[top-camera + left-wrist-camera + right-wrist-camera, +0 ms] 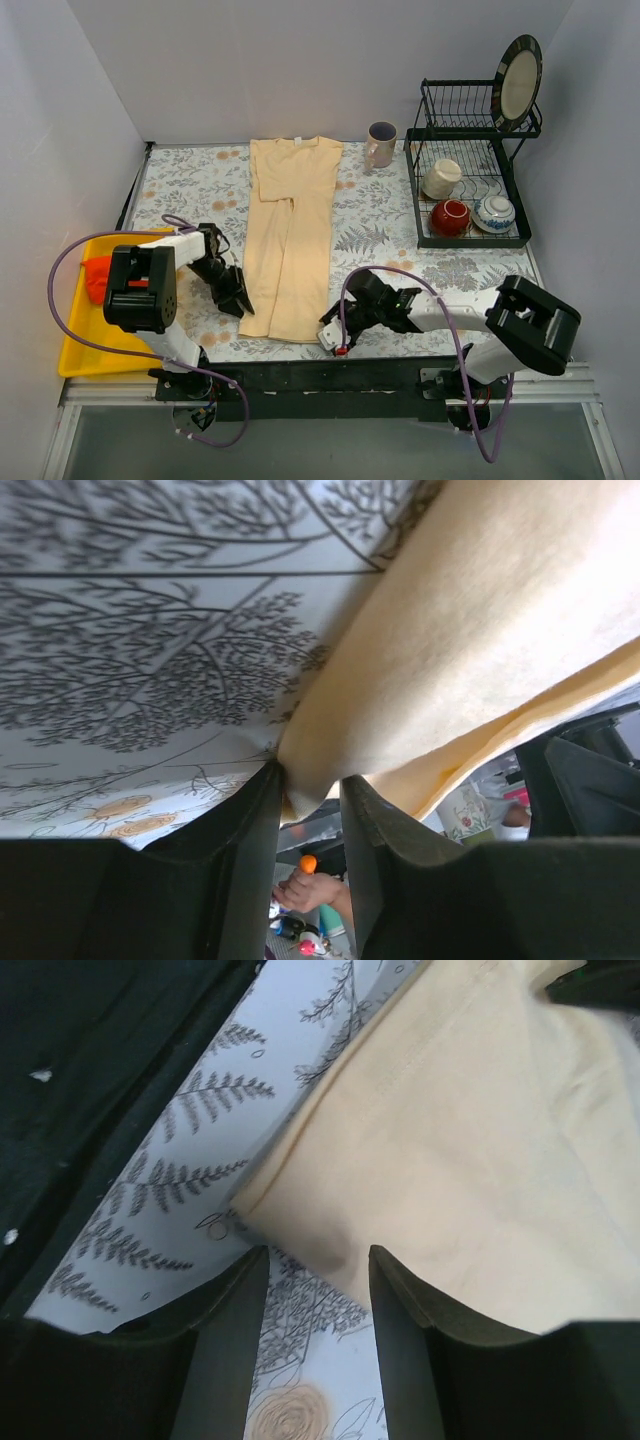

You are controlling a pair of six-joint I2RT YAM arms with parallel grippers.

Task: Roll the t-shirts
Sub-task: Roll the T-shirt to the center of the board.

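The cream t-shirt (290, 240) lies flat on the patterned table (200, 190), folded into a long narrow strip, collar at 12 o'clock and hem at 6 o'clock, nearest the arms; a second, red-orange t-shirt (97, 278) sits bunched in the yellow tray (75, 355) out at 9 o'clock, well apart from the cream one; the left gripper (238, 298) is at the hem's 7 o'clock corner, and its wrist view shows the fingers close together with the cloth corner between their tips, though whether they have bitten firmly I cannot tell; the right gripper (330, 335) is at the 5 o'clock corner, fingers plainly apart, the stitched hem lying just ahead of the tips and not pinched; judging from this, the step in hand is straightening the hem end before the roll, and no turn of cloth has been made yet; the next move calls for the right fingers to slide under the corner and close on it, then for the hem to be shifted to the right and laid flat, and the left gripper to let go and move up the shirt's left side, so the roll starts straight rather than skewed; the risk is catching only the upper layer of the fold.
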